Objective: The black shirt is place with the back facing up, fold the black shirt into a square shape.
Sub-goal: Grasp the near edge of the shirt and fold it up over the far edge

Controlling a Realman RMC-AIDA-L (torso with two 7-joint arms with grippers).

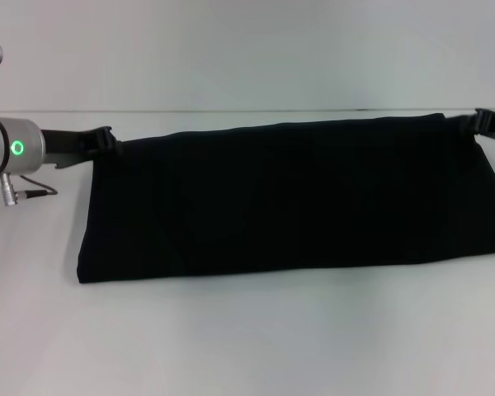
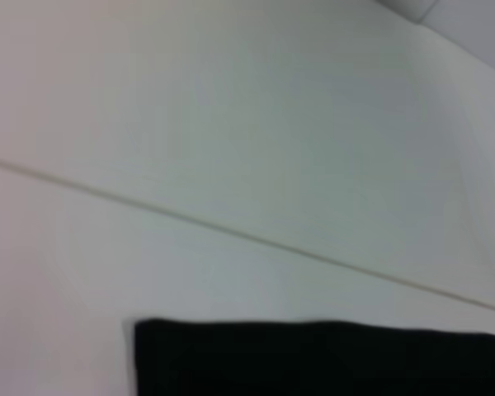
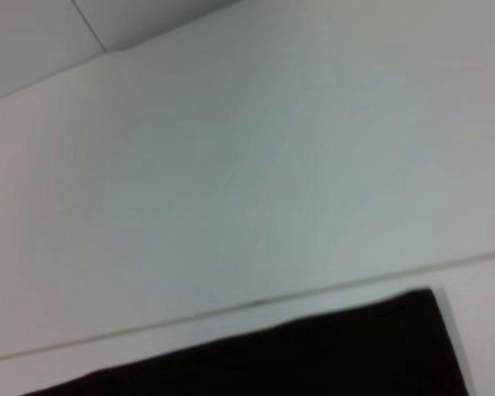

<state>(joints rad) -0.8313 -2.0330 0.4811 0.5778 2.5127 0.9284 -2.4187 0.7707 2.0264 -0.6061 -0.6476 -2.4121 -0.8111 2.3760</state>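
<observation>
The shirt [image 1: 289, 198] sits on the white table [image 1: 247, 338] as a long black band stretched sideways, plain side up. Its two far corners look lifted off the table. The left end effector [image 1: 106, 140] is right at the far left corner and the right end effector [image 1: 483, 122] at the far right corner, both touching the cloth. Can't tell whether either one is pinched on it. The wrist views just show a shirt edge [image 2: 313, 359] [image 3: 313, 355].

No readable text (black shirt [image 1: 297, 198] shows plain side).
</observation>
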